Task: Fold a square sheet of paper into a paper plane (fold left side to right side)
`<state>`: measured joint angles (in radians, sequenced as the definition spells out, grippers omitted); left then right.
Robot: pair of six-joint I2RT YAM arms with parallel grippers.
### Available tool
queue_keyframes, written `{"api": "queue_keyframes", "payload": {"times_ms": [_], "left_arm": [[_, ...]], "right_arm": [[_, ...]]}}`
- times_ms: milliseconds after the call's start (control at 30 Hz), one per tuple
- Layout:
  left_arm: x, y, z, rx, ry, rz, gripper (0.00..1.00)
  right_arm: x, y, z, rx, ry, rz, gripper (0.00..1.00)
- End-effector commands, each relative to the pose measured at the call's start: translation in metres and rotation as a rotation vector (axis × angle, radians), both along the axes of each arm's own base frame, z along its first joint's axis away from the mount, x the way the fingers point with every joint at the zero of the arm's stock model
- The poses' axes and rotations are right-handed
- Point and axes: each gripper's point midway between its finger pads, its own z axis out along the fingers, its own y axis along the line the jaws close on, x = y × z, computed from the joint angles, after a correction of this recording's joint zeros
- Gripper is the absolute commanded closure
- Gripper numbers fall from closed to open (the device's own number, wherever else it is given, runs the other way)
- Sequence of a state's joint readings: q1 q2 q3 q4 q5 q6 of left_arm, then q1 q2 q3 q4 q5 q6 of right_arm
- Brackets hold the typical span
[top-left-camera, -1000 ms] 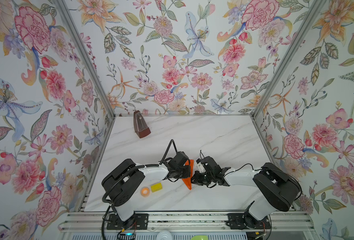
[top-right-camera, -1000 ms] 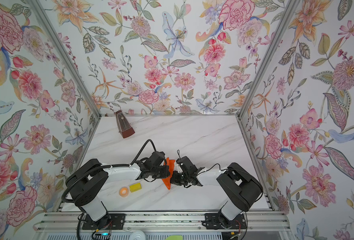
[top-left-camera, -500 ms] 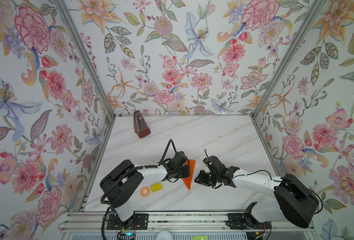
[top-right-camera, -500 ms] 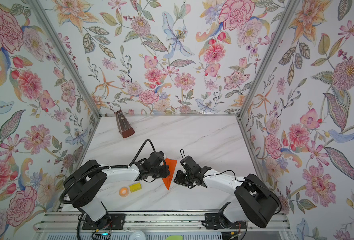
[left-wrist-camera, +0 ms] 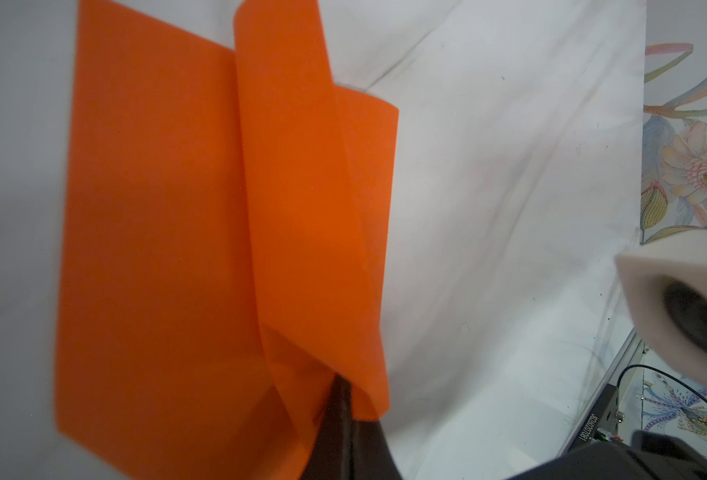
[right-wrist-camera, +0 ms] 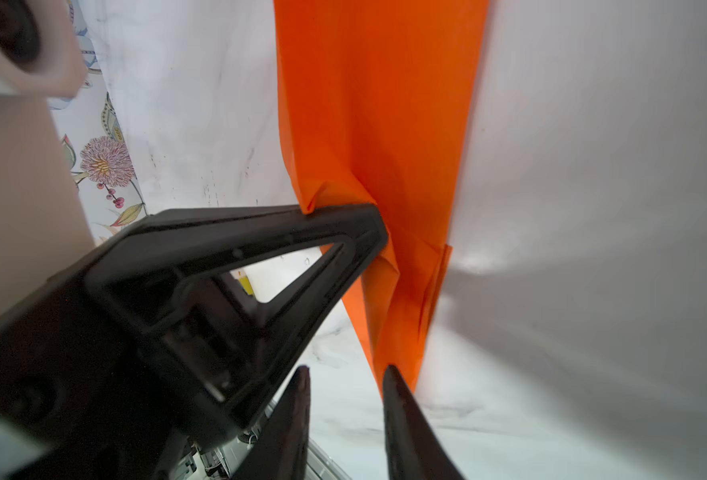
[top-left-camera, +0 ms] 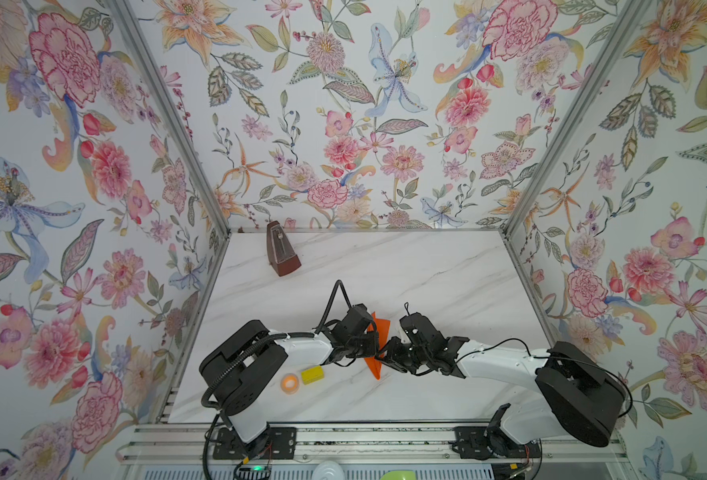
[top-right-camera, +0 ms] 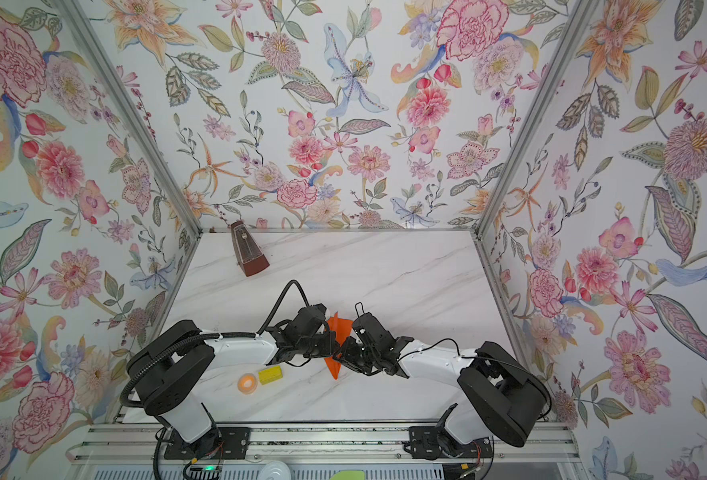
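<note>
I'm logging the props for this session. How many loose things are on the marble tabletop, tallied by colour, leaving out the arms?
Orange: 2 (folded paper, tape ring)
Yellow: 1 (block)
Brown: 1 (metronome)
Total: 4

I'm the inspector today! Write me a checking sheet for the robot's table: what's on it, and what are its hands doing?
Surface: white marble-look table, no spills seen.
Job's things: orange paper, creased into a narrow pointed shape, between the two arms.
Clutter: orange tape ring and yellow block side by side near the left arm; brown metronome at the back.
Grippers: left gripper shut on the orange paper; right gripper open beside its tip.
Cables: black cable looping above the left arm; thin cable along the right arm.
Surroundings: flowery walls; metal rail in front.
</note>
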<state>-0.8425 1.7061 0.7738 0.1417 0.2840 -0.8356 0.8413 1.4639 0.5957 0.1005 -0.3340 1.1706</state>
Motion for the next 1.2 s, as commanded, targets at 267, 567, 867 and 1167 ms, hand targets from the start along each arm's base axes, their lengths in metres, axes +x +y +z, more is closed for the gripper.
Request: {"api": "queue_keyframes", "payload": {"times_ms": [267, 567, 867, 1167], "left_arm": [[-0.006, 0.014, -0.006, 0.006, 0.013, 0.042, 1.0], [-0.007, 0.017, -0.007, -0.001, 0.013, 0.052, 1.0], [-0.004, 0.024, 0.003, 0.003, -0.016, 0.083, 1.0], [0.004, 0.032, 0.023, -0.069, -0.065, 0.183, 1.0]], "right_arm": [[-0.003, 0.015, -0.012, 0.041, 0.045, -0.028, 0.82], [-0.01, 0.024, -0.023, 0.075, 0.084, -0.023, 0.87], [-0.011, 0.01, -0.034, 0.017, 0.082, -0.02, 0.86], [0.004, -0.006, 0.004, 0.044, -0.031, -0.037, 0.75]]}}
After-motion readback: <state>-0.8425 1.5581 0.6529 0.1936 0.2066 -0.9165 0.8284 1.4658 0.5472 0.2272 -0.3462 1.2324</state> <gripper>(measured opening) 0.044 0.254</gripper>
